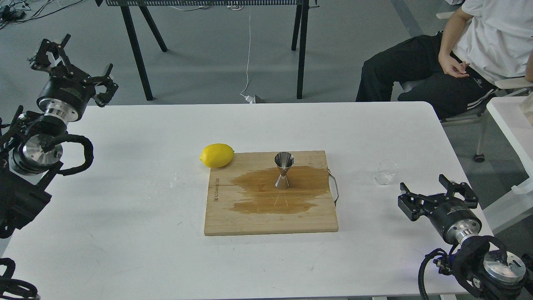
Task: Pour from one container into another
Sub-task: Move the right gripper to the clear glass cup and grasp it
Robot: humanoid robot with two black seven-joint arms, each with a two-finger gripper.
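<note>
Sitting near the right edge of the white surface (125, 200), the glass cup (385, 172) is standing upright and free, just ahead of the right end effector (437, 191), whose fingers are spread wide and holding nothing. The left end effector (73, 68) is hovering past the far left corner, also wide and empty. The steel jigger (283, 171) is standing upright on the wooden board (270, 216), in the middle of a dark wet patch. Judging from this, several things are threatening the pour: the clear cup is hard to see and smooth, so a pinch off centre may be knocking it toward the right edge; the jigger is narrow-footed on a wet board, so a nudge is likely tipping it; its small mouth is inviting more spill. The lemon (217, 155) is lying at the board's far left corner, clear of the path.
</note>
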